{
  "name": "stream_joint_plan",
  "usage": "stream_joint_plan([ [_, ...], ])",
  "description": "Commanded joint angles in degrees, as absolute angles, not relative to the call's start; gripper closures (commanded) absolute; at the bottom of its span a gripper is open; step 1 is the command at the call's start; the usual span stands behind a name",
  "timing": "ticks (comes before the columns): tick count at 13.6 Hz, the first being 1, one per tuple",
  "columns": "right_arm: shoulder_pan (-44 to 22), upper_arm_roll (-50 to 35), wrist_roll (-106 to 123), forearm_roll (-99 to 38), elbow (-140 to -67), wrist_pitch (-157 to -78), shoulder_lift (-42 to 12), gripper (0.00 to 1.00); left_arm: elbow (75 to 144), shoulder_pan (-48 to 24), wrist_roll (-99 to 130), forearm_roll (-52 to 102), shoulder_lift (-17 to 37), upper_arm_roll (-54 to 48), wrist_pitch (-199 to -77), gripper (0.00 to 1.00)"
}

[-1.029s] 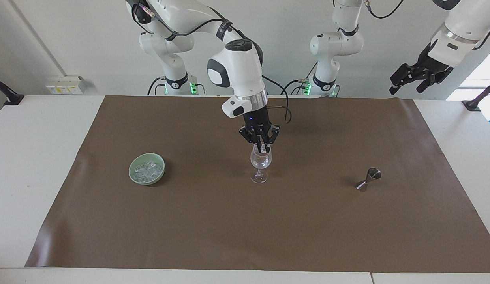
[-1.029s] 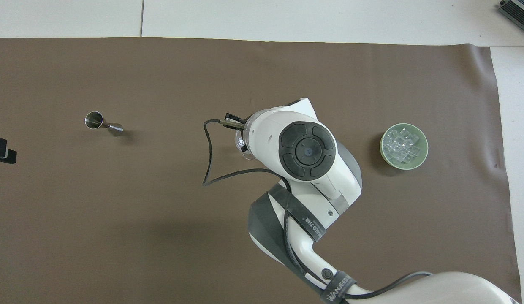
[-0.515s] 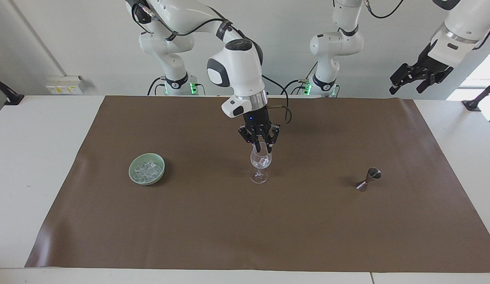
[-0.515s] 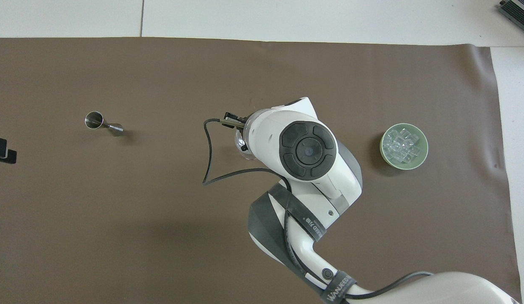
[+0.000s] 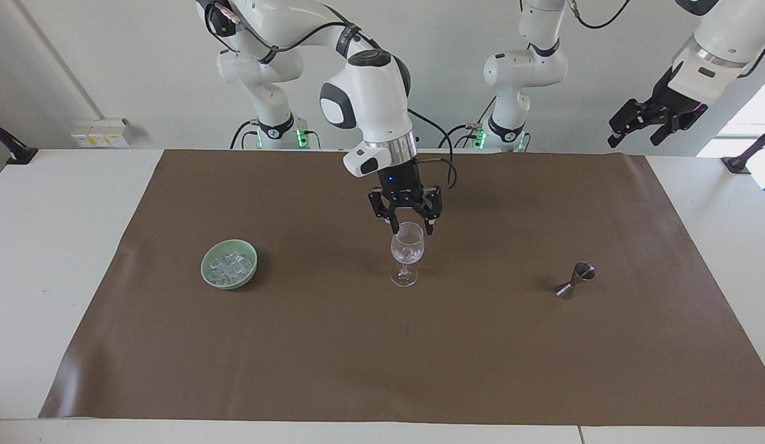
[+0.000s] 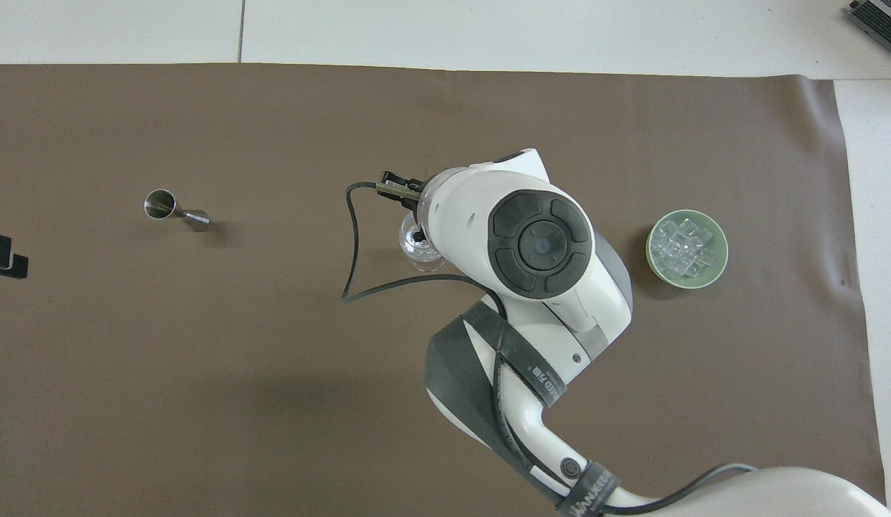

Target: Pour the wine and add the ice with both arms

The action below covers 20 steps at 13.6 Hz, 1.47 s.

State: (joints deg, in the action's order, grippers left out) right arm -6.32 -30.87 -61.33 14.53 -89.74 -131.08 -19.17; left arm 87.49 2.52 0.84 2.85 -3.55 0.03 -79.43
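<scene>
Brown mat [image 5: 333, 357]: covers most of the white table [image 5: 55, 246]; all items below stand on it

Wine glass [image 5: 407, 251]: clear, stemmed, upright near the middle of the mat; something clear and whitish lies in its bowl, too small to identify with certainty

Right gripper [image 5: 409, 229]: hangs at a slant over the wine glass, fingertips apart, one at each side of the rim, just above it; nothing held. In the overhead view the arm's wrist hides most of the glass, only part of the bowl and foot showing [image 6: 418, 248]

Bowl [image 5: 229, 264]: pale green, round, toward the right arm's end of the table, well apart from the wine glass

Ice [image 5: 231, 267]: heap of small clear cubes inside the bowl

Jigger [image 5: 576, 280]: metal, double-coned, upright, toward the left arm's end of the table, well apart from the wine glass

Left gripper [image 5: 641, 126]: waits raised high over the mat's edge at the left arm's end, fingers spread wide, empty
</scene>
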Motion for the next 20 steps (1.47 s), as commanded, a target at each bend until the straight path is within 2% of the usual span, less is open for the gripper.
stream_joint_plan([
  [1,-5.54,-28.41,-57.78,16.96,-88.59,-128.85,-17.41,0.0,88.68,2.55,1.49,1.67,-4.66,-0.18,-79.1,0.0],
  [8,-5.71,-17.95,-43.79,15.21,-88.51,-116.12,-10.47,0.0,88.68,2.55,1.49,1.67,-4.66,-0.18,-79.1,0.0],
  [10,-5.8,-13.91,-38.0,9.88,-88.51,-112.78,-8.27,0.0,88.68,2.55,1.49,1.67,-4.66,-0.18,-79.1,0.0],
  [14,-5.8,-5.99,-29.73,2.39,-88.59,-107.51,-5.72,0.0,88.68,2.55,1.49,1.67,-4.66,-0.18,-79.1,0.0],
  [18,-5.8,0.86,-20.77,0.62,-88.68,-99.6,-3.78,0.0,88.68,2.55,1.41,1.67,-4.66,-0.18,-79.1,0.0],
  [20,-5.8,4.64,-14.97,-1.57,-89.47,-98.62,-3.26,0.0,88.59,2.55,1.49,1.67,-4.66,-0.18,-79.1,0.0],
])
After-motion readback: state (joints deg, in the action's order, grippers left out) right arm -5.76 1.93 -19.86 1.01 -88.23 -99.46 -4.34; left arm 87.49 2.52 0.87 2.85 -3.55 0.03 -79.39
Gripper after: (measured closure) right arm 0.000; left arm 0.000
